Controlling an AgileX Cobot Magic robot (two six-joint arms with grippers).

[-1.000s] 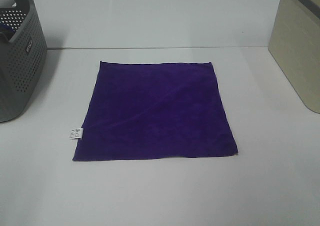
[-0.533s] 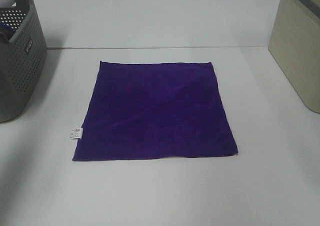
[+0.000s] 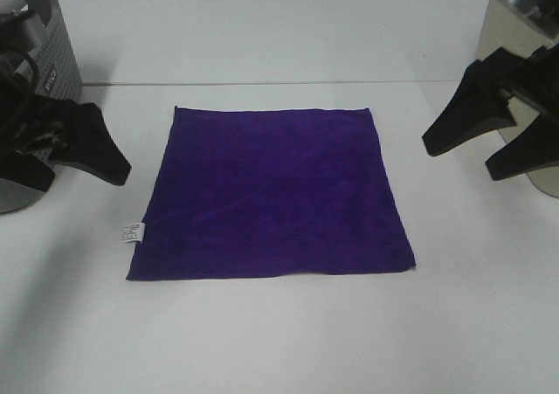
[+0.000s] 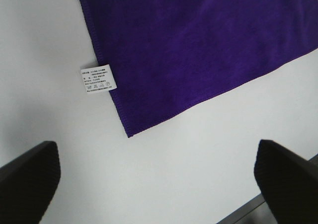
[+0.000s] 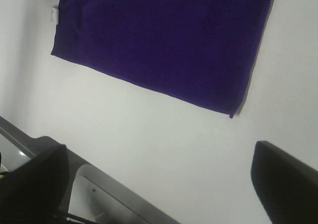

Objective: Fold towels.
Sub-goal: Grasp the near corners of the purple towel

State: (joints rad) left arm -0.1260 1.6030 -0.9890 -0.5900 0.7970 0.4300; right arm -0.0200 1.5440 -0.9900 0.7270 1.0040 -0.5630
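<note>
The white table (image 3: 279,342) carries the purple towel (image 3: 275,193), flat and unfolded at its centre. The left gripper (image 3: 83,177) and right gripper (image 3: 460,160) hover on either side, jaws spread wide, holding nothing. Folding seems not yet begun. Each gripper likely needs to pinch a corner, the left one near the care tag (image 3: 133,232).

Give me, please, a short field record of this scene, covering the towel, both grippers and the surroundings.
towel: deep purple square towel, spread flat on the white table
care tag: small white care tag on the towel's left edge in the exterior view, near the front corner
left gripper: left gripper open, empty, left of the towel, not touching it
right gripper: right gripper open, empty, right of the towel, not touching it
surroundings: grey perforated basket far left; beige bin far right
folds made: none yet
</note>
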